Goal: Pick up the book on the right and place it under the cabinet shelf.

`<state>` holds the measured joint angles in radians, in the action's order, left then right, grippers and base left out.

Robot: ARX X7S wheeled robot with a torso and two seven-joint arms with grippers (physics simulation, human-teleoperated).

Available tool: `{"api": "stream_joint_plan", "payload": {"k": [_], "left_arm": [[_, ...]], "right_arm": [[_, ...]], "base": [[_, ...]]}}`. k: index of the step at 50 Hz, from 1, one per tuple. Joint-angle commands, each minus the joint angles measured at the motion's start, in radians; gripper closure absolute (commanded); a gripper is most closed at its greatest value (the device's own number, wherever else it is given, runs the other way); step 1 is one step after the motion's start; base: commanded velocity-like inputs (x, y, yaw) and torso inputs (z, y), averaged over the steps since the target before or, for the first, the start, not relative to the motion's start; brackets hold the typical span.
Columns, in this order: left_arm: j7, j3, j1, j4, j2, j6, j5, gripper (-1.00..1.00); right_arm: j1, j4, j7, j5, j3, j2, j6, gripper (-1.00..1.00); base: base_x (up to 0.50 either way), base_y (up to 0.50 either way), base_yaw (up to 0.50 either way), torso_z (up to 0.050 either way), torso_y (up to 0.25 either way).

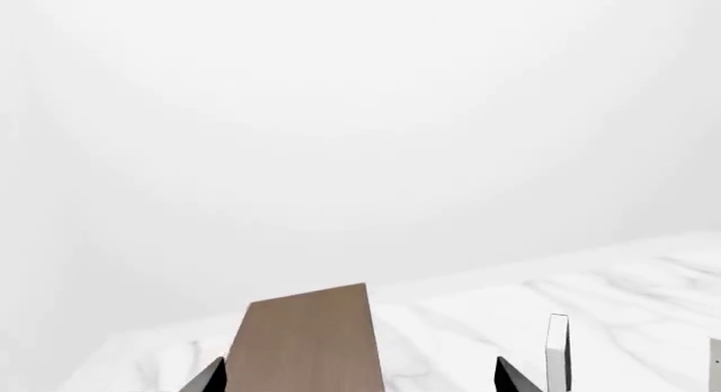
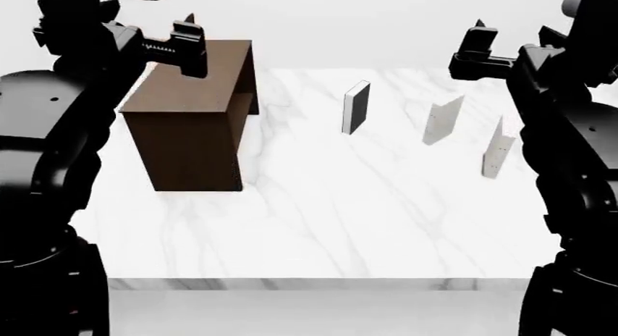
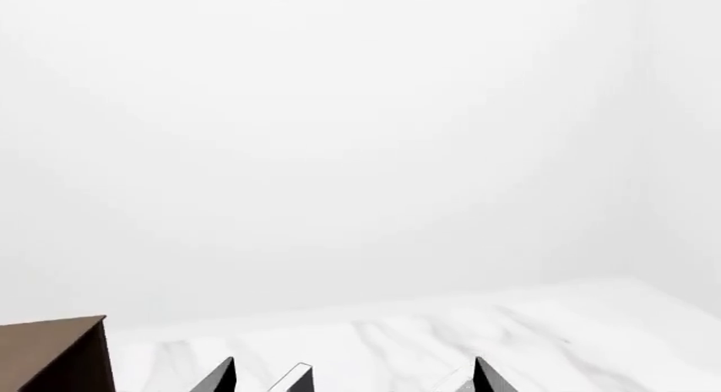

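The book (image 2: 496, 148), thin and pale grey-white, stands upright at the right of the marble table, rightmost of three. The cabinet shelf (image 2: 193, 111), a dark brown box, stands at the table's left; its top (image 1: 304, 341) fills the lower part of the left wrist view. My left gripper (image 2: 188, 39) hovers above the cabinet's top, open and empty (image 1: 360, 379). My right gripper (image 2: 480, 35) hangs high on the right, above and in front of the book, open and empty (image 3: 351, 379). The thin book does not show clearly in either wrist view.
A black-covered book (image 2: 355, 108) stands upright mid-table, seen also as the black book (image 3: 290, 379) in the right wrist view. A thicker pale grey book (image 2: 441, 121) stands between it and the thin one. The table's front edge (image 2: 319, 282) runs below; a white wall lies behind.
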<state>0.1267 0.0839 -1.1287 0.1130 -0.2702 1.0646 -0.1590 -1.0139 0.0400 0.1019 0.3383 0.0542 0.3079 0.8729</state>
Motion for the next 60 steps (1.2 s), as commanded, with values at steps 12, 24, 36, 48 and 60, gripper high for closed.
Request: {"api": "stream_joint_plan", "payload": {"k": [12, 24, 36, 48, 60], "left_arm": [[0.023, 0.075, -0.191, -0.248, 0.004, -0.044, 0.022, -1.0], [0.023, 0.077, -0.18, -0.217, 0.006, -0.034, 0.012, -1.0], [0.021, 0.083, -0.181, -0.221, 0.012, -0.039, 0.007, -1.0], [0.019, 0.082, -0.18, -0.214, 0.009, -0.032, 0.001, -1.0], [0.018, 0.081, -0.185, -0.211, 0.007, -0.024, -0.006, -1.0]], "right_arm": [[-0.166, -0.216, -0.035, -0.013, -0.035, 0.032, 0.015, -1.0], [-0.142, -0.233, -0.04, -0.012, -0.04, 0.032, -0.003, -1.0], [-0.129, -0.244, -0.043, -0.007, -0.038, 0.031, -0.014, -1.0], [-0.138, -0.234, -0.063, -0.003, -0.063, 0.031, -0.015, -1.0], [-0.147, -0.237, -0.062, 0.005, -0.068, 0.022, -0.007, -1.0]], "base": [[0.0, -0.21, 0.0, 0.0, 0.0], [0.0, -0.5, 0.0, 0.0, 0.0], [0.0, -0.5, 0.0, 0.0, 0.0], [0.0, -0.24, 0.0, 0.0, 0.0], [0.5, 0.0, 0.0, 0.0, 0.0]]}}
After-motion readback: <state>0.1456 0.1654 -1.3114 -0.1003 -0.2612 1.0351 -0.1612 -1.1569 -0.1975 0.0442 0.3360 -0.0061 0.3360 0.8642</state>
